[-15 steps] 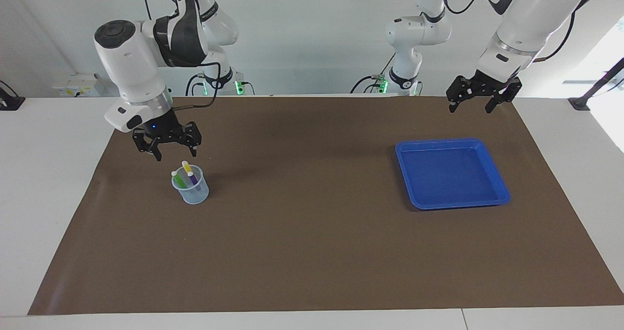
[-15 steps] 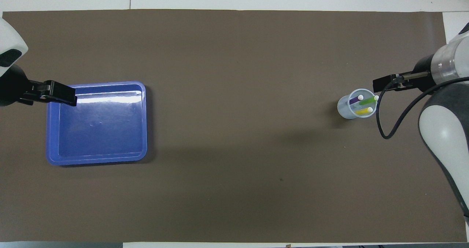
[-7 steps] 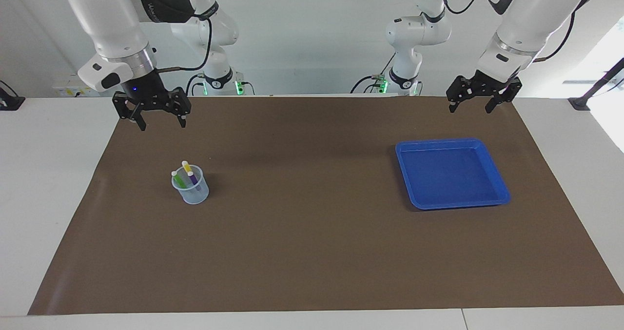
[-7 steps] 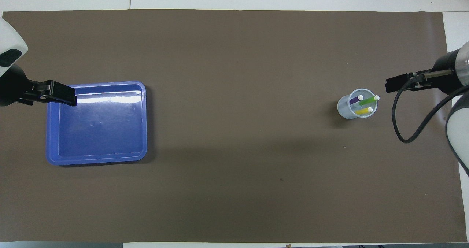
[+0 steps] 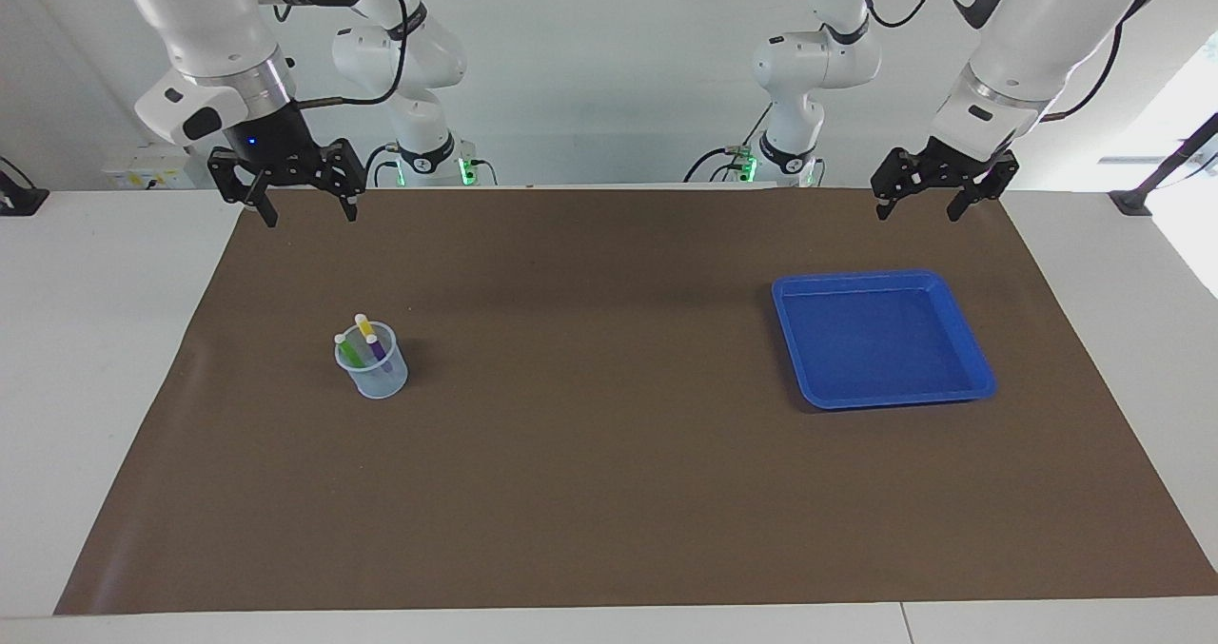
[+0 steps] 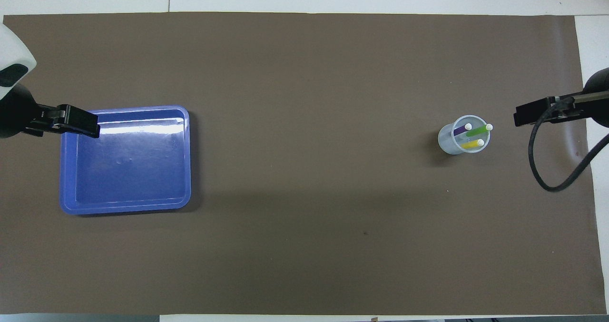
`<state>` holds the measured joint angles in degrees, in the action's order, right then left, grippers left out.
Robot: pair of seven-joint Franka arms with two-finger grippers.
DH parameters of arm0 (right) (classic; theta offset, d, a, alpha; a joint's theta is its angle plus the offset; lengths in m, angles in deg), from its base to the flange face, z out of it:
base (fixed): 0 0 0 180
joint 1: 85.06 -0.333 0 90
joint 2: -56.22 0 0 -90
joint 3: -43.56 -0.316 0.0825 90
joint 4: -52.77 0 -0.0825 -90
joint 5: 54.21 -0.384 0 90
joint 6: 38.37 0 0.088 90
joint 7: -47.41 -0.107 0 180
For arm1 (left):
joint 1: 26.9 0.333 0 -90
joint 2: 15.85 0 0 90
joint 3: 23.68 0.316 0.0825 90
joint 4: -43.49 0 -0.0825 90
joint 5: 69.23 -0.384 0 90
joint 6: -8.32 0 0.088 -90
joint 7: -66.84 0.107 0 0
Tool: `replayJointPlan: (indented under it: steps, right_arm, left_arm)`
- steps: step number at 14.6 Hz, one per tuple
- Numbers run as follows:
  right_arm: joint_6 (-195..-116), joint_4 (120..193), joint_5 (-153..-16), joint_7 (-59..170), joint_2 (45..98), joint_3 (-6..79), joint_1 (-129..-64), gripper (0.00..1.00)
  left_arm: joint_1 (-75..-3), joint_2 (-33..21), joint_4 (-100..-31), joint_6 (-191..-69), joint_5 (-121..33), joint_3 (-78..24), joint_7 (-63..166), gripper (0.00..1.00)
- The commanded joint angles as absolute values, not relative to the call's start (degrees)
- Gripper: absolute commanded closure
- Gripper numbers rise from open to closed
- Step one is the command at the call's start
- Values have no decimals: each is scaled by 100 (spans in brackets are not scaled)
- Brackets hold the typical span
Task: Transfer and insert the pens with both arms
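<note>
Findings. The three pens stand together in a small clear cup (image 5: 372,368) in the left-centre of the facing view, on the brown mat (image 5: 609,492). The green pen (image 5: 348,349), yellow pen (image 5: 365,331) and purple pen (image 5: 378,351) each lean against the rim at a slant, pale caps uppermost and protruding above the cup. In the overhead view the cup sits at right-centre. The blue tray (image 5: 971,340), right of centre in the facing view, holds nothing.

Tooling. The right gripper (image 5: 304,214) hangs in the upper left of the facing view, over the mat's top edge, jaws spread wide and holding nothing. The left gripper (image 5: 919,212) hangs in the upper right, above the mat's edge near the tray, likewise spread wide and unladen.

Handling assessment. The pens appear slim, rigid and light; smooth barrels are likely to slip or rotate under an off-centre pinch. The cup looks thin-walled and light, so a sideways nudge could tip or slide it. The recommended hold is on the exposed upper barrel just below the cap, fingers closing across the shaft, drawn out along the pen's own lean. The pens stand close together; the yellow one stands highest and looks the easiest to take first.
</note>
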<state>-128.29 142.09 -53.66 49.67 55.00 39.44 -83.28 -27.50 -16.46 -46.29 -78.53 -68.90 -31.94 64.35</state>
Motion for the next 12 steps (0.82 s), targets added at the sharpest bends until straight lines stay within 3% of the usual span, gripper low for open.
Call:
replayJointPlan:
  steps: [1, 12]
  right_arm:
    - [-12600, 14040, -5245, 4654, 5560, 4074, -8506, 0]
    - [-12450, 14233, -5289, 4512, 5420, 4083, -8568, 0]
  left_arm:
    - [-2760, -1726, -4739, -7887, -6914, -3159, 6455, 0]
    - [-2760, -1726, -4739, -7887, -6914, -3159, 6455, 0]
